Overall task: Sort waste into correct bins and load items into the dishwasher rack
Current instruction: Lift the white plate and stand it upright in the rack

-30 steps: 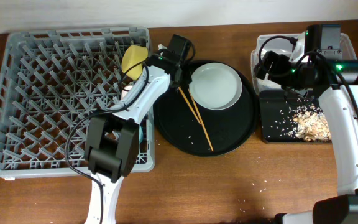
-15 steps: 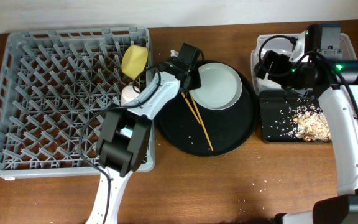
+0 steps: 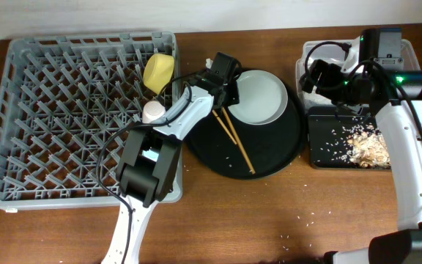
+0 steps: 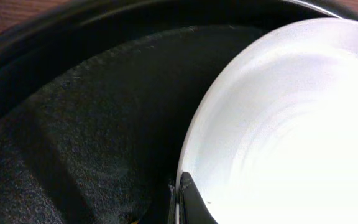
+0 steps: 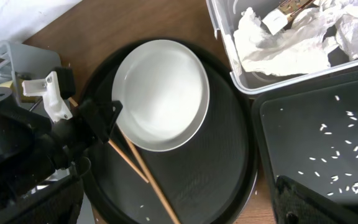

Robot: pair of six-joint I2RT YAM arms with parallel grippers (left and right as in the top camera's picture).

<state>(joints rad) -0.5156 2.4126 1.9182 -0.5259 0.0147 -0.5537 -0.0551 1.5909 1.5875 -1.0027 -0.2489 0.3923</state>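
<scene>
The pale plate (image 3: 262, 99) lies at the back of the round black tray (image 3: 269, 158). My left gripper (image 3: 228, 89) is at its left rim. In the left wrist view its fingers (image 4: 182, 202) pinch the plate's (image 4: 291, 124) rim. Two chopsticks (image 3: 234, 139) lie on the tray beside the plate. The yellow bowl (image 3: 158, 72) and a white cup (image 3: 152, 111) stand in the grey rack (image 3: 50, 147). My right gripper (image 3: 321, 77) hovers open and empty over the clear tub (image 3: 302, 70). The tub holds napkins (image 5: 278, 43). The black bin tray (image 3: 321, 147) holds food scraps (image 3: 365, 143).
Rice crumbs (image 3: 306, 220) are scattered in the black bin tray. My left arm lies across the rack's right edge, and a blue cup is mostly hidden under it. In the right wrist view one of my fingers (image 5: 316, 199) shows over the black bin tray (image 5: 316, 137).
My left gripper has moved right from the rack's edge to the plate's left rim. The plate has shifted slightly to the right. The right arm has not moved.
</scene>
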